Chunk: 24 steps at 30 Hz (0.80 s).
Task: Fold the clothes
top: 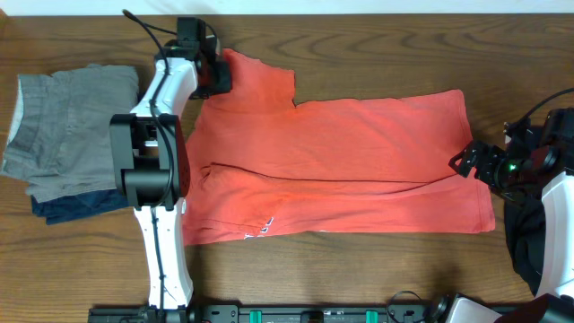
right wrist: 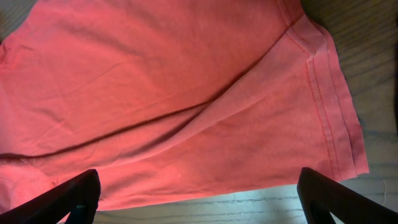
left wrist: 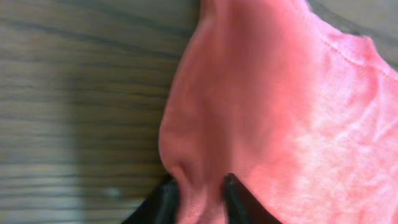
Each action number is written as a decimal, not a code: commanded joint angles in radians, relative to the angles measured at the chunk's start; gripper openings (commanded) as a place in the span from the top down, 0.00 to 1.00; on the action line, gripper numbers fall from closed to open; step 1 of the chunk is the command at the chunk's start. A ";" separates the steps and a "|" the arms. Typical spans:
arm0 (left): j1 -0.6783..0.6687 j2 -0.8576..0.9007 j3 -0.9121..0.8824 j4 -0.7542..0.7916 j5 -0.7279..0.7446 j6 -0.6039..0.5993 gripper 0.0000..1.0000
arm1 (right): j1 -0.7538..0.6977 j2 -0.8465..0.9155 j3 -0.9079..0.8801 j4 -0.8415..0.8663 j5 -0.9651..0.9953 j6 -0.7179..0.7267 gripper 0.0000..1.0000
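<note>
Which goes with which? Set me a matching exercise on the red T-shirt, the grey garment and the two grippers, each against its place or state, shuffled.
Things:
1. red T-shirt
2. grey garment
3. left gripper
4. right gripper

Places or states:
A. open, by the shirt's hem edge
B. stacked on a dark blue garment at the left of the table
C. pinching a fold of shirt cloth
D. spread out mid-table

Pairs: 1-D, 2-B, 3-C, 4-A
</note>
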 commanded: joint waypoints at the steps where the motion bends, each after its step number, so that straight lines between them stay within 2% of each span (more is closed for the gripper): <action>1: -0.010 0.038 0.009 -0.014 0.011 0.003 0.81 | 0.010 -0.003 0.011 0.001 -0.011 -0.014 0.01; 5: -0.010 0.038 0.009 -0.037 0.010 0.003 0.94 | 0.010 -0.003 0.011 0.002 -0.011 -0.014 0.01; 13: -0.008 0.005 0.010 -0.084 0.010 -0.014 0.94 | 0.010 -0.002 0.011 0.006 0.001 -0.013 0.01; 17: -0.008 -0.050 0.010 -0.108 0.010 -0.027 0.94 | 0.010 0.008 0.011 -0.004 0.060 0.019 0.06; 24: -0.008 -0.141 0.009 -0.229 0.011 -0.096 0.94 | 0.013 0.114 0.032 0.003 0.086 0.018 0.03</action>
